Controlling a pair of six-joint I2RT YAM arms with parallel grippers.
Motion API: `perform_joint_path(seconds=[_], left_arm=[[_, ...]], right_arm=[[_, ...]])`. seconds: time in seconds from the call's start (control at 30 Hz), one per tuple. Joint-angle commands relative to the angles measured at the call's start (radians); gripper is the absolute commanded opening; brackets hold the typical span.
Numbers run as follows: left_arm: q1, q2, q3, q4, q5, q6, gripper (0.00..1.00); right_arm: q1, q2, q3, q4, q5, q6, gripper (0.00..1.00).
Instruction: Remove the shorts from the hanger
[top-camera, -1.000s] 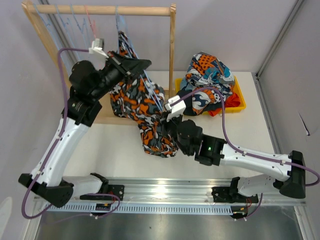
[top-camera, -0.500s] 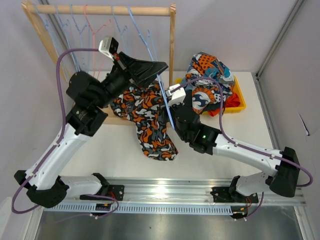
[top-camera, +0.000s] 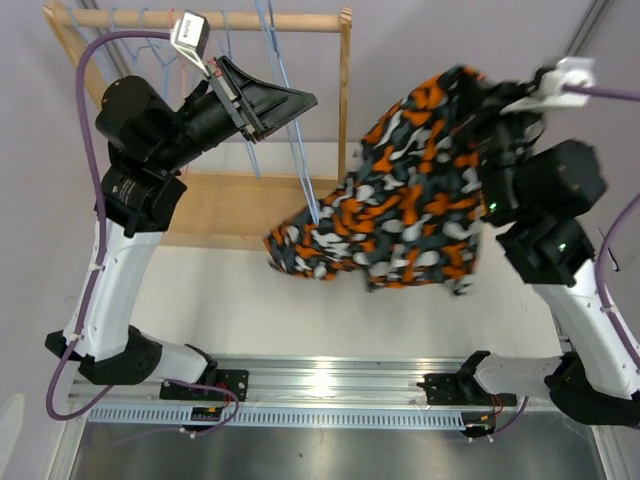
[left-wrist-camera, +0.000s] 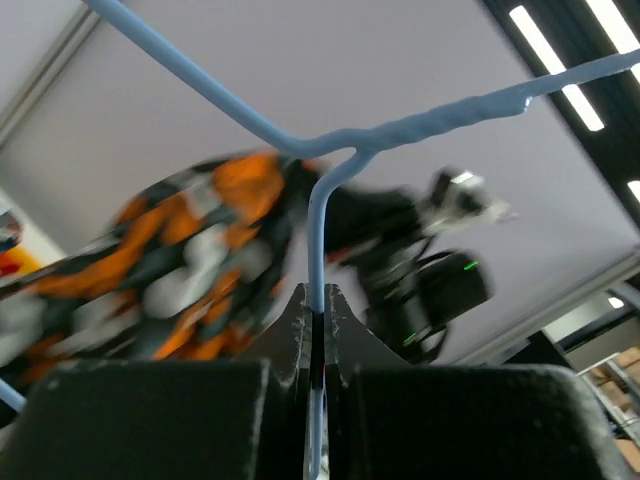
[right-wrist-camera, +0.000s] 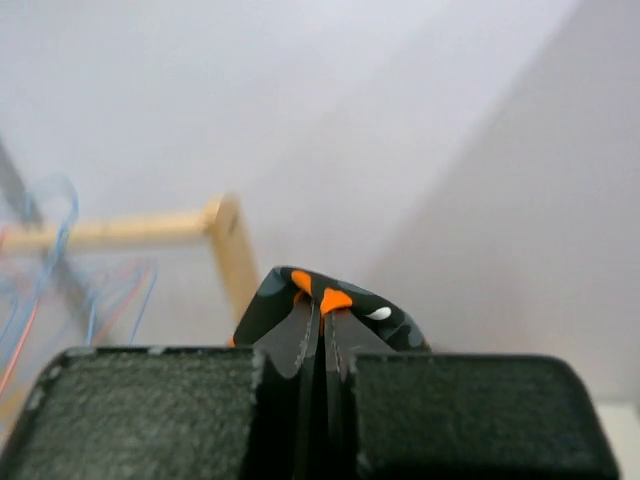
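Left wrist view: the left end effector (left-wrist-camera: 315, 305) is fully closed on the wire of a light blue hanger (left-wrist-camera: 316, 240). Its jaws pinch the straight stem just below the point where the wire branches, with no gap beside the wire.

Right wrist view: the right end effector (right-wrist-camera: 321, 315) is also fully closed. A small fold of the orange-black-white blotch shorts (right-wrist-camera: 330, 297) is nipped between the jaws and stands up just above the tips.

Top external view: the left end effector is raised in front of the wooden rack (top-camera: 345, 90). The hanger slants from rail height down and to the right. The right end effector is held high at the right and grips the shorts at their uppermost edge. From there the shorts hang spread out, down and to the left, above the tabletop (top-camera: 200, 290). The lower end of the hanger wire meets the left edge of the fabric. Whether the wire is caught in the cloth or only lies against it cannot be told.

Several thin wire hangers (right-wrist-camera: 45, 240), blue and red, hang on the rack rail.
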Motion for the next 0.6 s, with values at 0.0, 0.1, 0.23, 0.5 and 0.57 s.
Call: perform_joint_path(seconds=[0.0,0.1,0.23,0.5,0.57], left_arm=[[0.021,0.042,0.028,-0.140,0.083,0.122,0.00],[0.029,0.053,0.040,-0.199,0.076,0.201,0.00],[0.041,0.048,0.041,-0.247,0.060,0.265,0.00],[0.075,0.086,0.092,-0.315,0.049,0.360,0.00],[0.089,0.106,0.094,-0.296,0.072,0.357,0.00]], right_arm=[[-0.142,0.106,0.186,-0.083,-0.107,-0.019,0.00],[-0.283,0.271,0.434,-0.112,-0.221,0.047,0.00],[-0.424,0.426,0.629,-0.135,-0.321,0.124,0.00],[-0.598,0.678,0.803,0.038,-0.432,0.236,0.00],[-0.638,0.707,0.798,0.089,-0.452,0.278,0.00]])
